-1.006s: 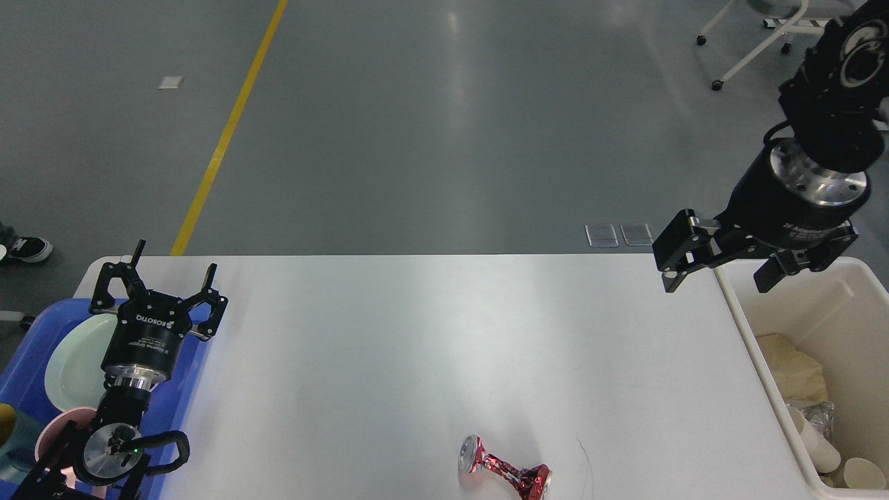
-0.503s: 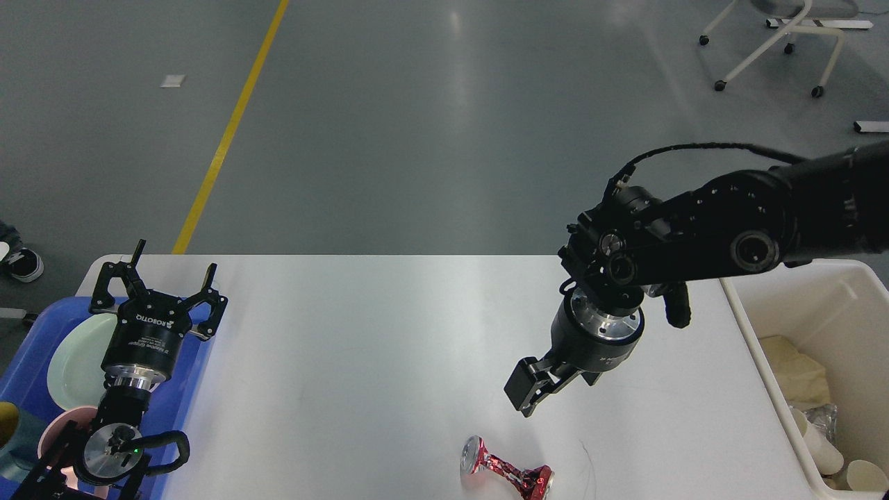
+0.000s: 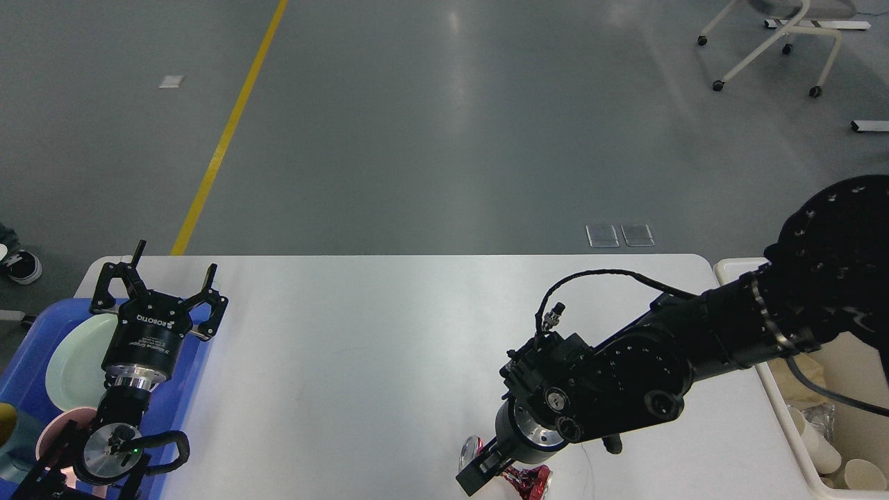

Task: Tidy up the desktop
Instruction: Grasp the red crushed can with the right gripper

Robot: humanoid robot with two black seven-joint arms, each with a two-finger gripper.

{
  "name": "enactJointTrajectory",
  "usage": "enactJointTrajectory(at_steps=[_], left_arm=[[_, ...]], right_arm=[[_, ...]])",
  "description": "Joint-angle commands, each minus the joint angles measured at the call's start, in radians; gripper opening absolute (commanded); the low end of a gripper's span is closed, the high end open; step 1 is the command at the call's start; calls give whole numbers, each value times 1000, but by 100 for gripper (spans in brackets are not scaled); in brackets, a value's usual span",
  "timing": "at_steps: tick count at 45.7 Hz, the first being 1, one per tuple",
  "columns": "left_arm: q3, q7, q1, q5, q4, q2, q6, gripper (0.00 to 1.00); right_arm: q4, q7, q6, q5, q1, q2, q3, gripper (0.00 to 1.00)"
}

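Note:
The desktop (image 3: 361, 347) is a wide white tabletop. A crushed red can (image 3: 533, 482) lies at its near edge, right of centre, partly hidden. My right gripper (image 3: 487, 475) is low over the can's left end, where the can's silver top shows just above one dark finger (image 3: 475, 478). The wrist hides the other finger, so its state is unclear. My left gripper (image 3: 161, 279) stands open and empty at the far left, above the edge of a blue tray (image 3: 28, 361).
The blue tray holds a pale green plate (image 3: 73, 361) and a pink cup (image 3: 52, 434). A cream-white bin (image 3: 785, 417) with paper cups and crumpled paper stands off the table's right end. My right arm crosses the table's right half.
My right arm swung from above the bin down and left across the table, ending low over the red can. The left arm and the can have not moved.

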Motion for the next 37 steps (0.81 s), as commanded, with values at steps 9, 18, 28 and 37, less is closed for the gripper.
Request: enactJointTrajectory(at_steps=[9, 18, 28, 37], left_arm=[[0, 0, 0, 0, 0, 0, 0, 96], [0, 0, 0, 0, 0, 0, 0, 96], [0, 0, 0, 0, 0, 0, 0, 96], [2, 0, 0, 0, 0, 0, 1, 96]], right_arm=[[-144, 2, -93, -82, -178, 74, -26, 100], [-194, 2, -93, -89, -191, 82, -43, 96], [-198, 2, -93, -92, -194, 83, -87, 80], [-198, 2, -93, -93, -198, 85, -92, 56]])
